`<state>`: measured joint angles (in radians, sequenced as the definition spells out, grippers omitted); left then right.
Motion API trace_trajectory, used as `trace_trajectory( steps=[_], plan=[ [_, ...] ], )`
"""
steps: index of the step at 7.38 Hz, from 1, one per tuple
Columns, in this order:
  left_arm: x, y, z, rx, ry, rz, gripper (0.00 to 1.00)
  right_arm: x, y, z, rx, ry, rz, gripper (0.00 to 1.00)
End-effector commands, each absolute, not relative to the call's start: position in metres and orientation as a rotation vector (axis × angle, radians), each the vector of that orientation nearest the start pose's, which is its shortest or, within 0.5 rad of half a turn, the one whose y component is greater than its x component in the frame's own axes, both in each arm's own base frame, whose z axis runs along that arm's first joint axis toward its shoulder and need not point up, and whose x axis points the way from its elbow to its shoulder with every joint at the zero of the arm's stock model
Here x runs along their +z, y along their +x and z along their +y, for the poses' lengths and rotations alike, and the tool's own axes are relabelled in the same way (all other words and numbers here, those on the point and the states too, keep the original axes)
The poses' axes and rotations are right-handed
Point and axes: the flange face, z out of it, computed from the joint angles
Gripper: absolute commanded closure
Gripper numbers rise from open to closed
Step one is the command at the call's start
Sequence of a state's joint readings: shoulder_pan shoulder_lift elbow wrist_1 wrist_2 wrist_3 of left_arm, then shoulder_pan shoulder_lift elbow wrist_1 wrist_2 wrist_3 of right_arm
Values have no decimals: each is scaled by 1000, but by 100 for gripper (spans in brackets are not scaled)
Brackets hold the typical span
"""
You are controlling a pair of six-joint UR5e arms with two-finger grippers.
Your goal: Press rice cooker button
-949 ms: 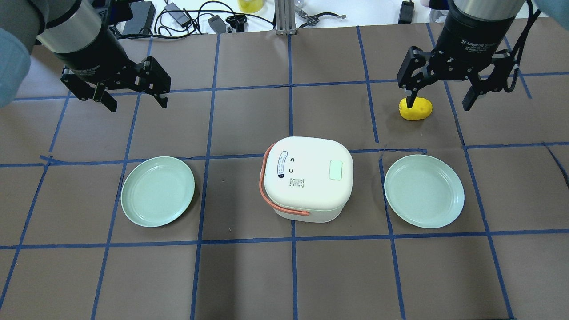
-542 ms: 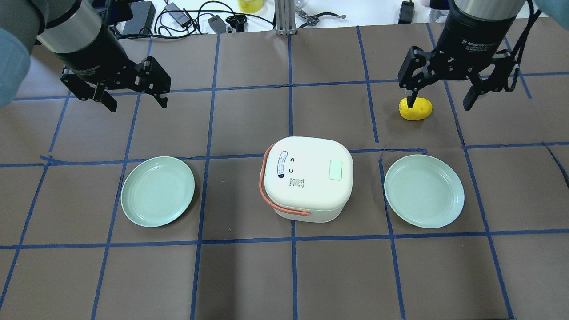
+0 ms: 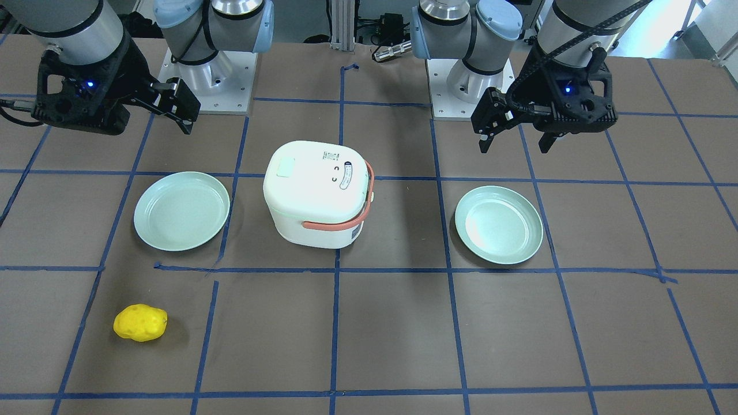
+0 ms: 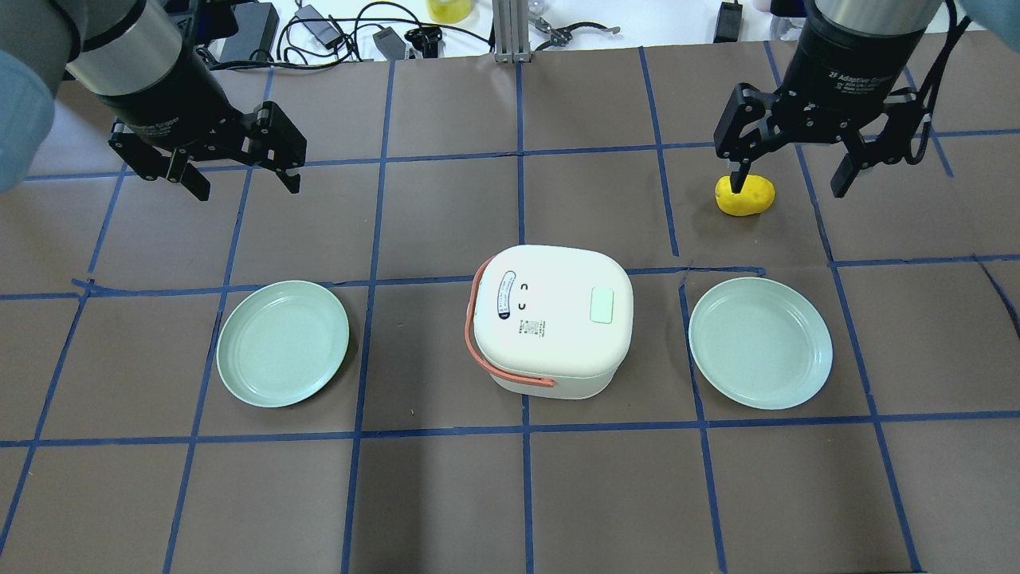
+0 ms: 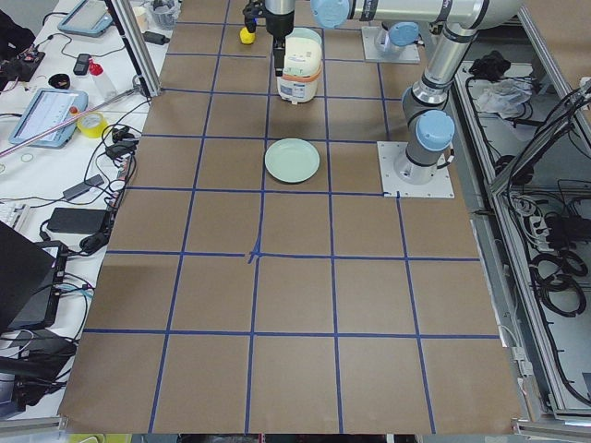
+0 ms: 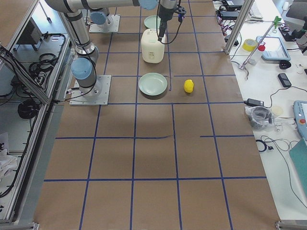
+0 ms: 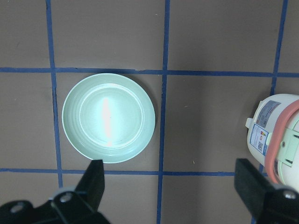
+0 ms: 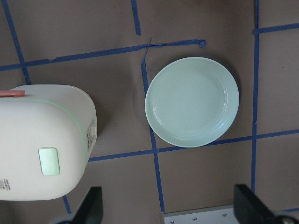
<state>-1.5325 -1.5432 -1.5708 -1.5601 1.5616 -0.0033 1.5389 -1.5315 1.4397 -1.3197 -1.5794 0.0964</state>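
Note:
The white rice cooker (image 4: 550,327) stands at the table's middle with its lid shut and the coral-orange handle (image 4: 472,319) on its left side. A pale green rectangular button (image 4: 602,305) sits on the lid's right part and also shows in the right wrist view (image 8: 48,161). The inner pot is hidden. My left gripper (image 4: 245,187) is open and empty, held above the table far back left of the cooker. My right gripper (image 4: 787,187) is open and empty, far back right of it. Neither touches the cooker.
One mint-green plate (image 4: 283,343) lies left of the cooker, another (image 4: 761,343) lies right of it. A yellow potato-like object (image 4: 745,195) lies beyond the right plate. Cables and tools lie beyond the table's far edge (image 4: 510,49).

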Motion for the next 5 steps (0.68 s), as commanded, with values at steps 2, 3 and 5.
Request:
trace_trajectory(
  steps=[2,3,5],
  plan=[
    [502,-116,-489,-61,-65,3149,0,509,119,-497,248,202,3124,0],
    [502,-116,-489,-61,-65,3149,0,510,120,-496,243,200,3123,0],
    [502,-116,-489,-61,-65,3149,0,505,117,-498,236,226,3126,0]
  ],
)
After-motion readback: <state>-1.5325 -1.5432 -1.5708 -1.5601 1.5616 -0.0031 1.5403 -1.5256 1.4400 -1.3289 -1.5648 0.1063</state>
